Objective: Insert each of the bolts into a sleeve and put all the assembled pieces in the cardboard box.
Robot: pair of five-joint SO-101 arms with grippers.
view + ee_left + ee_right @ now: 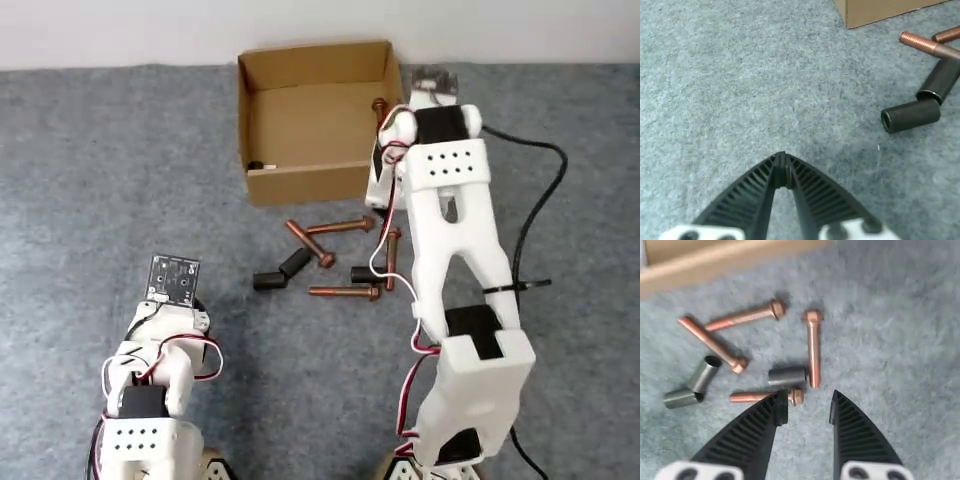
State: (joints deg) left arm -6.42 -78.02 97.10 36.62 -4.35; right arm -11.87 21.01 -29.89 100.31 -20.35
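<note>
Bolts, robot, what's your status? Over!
Left gripper shut, empty. Right gripper open by the bolts. Bolts and sleeves loose on the carpet, none joined. One sleeve crowds the nearest bolt.

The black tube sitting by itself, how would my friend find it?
Start at the cardboard box. Just in front lie copper bolts and three dark sleeves. Two touch each other; yours, the lone sleeve, lies apart, nearer the right arm.

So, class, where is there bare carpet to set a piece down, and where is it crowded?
Bare carpet lies left of the cardboard box and the sleeves, beyond the left arm. Crowded: bolts and sleeves before the box.
</note>
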